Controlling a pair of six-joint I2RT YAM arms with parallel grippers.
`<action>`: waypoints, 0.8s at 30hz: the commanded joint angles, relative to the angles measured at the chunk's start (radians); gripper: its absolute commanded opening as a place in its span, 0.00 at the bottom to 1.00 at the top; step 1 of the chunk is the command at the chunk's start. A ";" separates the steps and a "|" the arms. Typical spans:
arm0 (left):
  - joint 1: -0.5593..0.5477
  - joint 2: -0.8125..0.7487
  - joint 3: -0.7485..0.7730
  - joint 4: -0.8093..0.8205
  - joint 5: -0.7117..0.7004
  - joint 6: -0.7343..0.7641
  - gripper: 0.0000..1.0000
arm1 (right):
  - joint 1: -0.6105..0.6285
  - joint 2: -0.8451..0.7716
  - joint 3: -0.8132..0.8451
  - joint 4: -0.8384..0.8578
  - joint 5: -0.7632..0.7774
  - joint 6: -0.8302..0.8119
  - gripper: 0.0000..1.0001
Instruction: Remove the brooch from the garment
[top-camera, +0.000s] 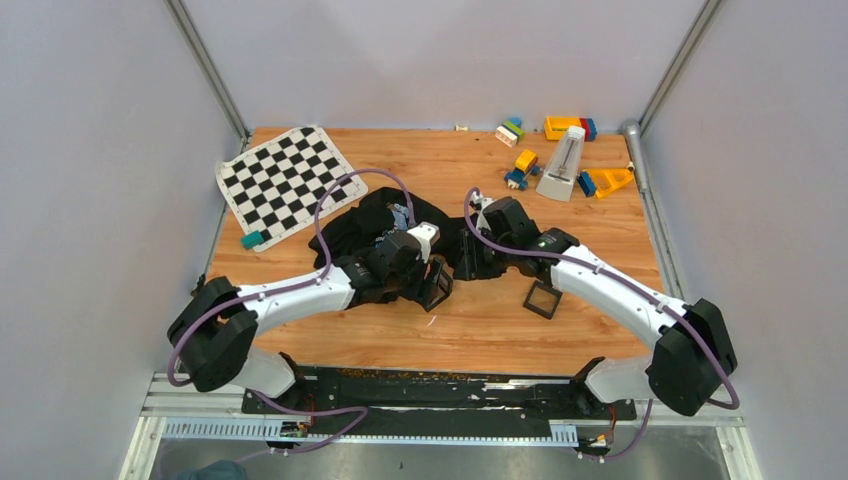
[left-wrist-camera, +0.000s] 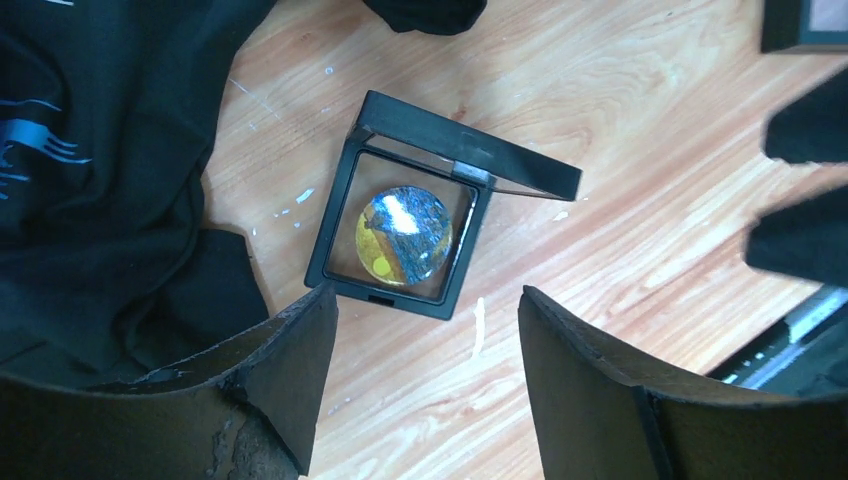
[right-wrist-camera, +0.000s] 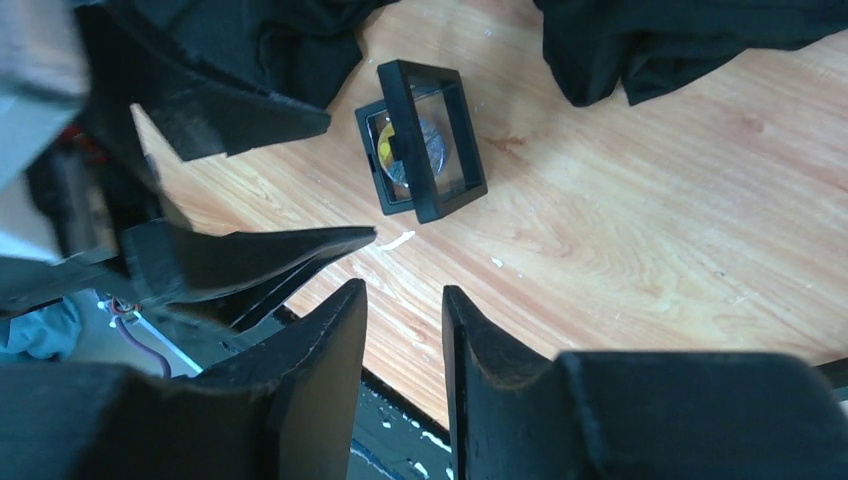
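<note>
The black T-shirt garment (top-camera: 375, 225) lies crumpled mid-table; its blue print shows in the left wrist view (left-wrist-camera: 90, 190). No white brooch disc shows in any view. An open black square frame (left-wrist-camera: 400, 225) lies on the wood beside the cloth and holds a round disc (left-wrist-camera: 403, 237) with a blue, grey and yellow face. The frame also shows in the right wrist view (right-wrist-camera: 425, 140). My left gripper (left-wrist-camera: 427, 295) is open and empty just short of the frame. My right gripper (right-wrist-camera: 403, 288) hovers higher with a narrow gap and holds nothing.
A second black frame (top-camera: 543, 298) lies right of centre. A chequered mat (top-camera: 283, 180) and a teal block (top-camera: 252, 240) sit at the left. Toy bricks (top-camera: 520, 130) and a white metronome-shaped object (top-camera: 563, 165) stand at the back right.
</note>
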 joint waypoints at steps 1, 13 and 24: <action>-0.002 -0.064 0.015 -0.064 -0.014 -0.050 0.72 | -0.017 -0.016 -0.013 0.095 -0.027 -0.033 0.34; -0.001 -0.118 -0.152 0.022 -0.002 -0.172 0.06 | -0.030 0.147 0.069 0.146 -0.072 -0.055 0.26; 0.007 -0.018 -0.162 0.073 -0.005 -0.183 0.00 | -0.030 0.244 0.090 0.178 -0.177 -0.041 0.18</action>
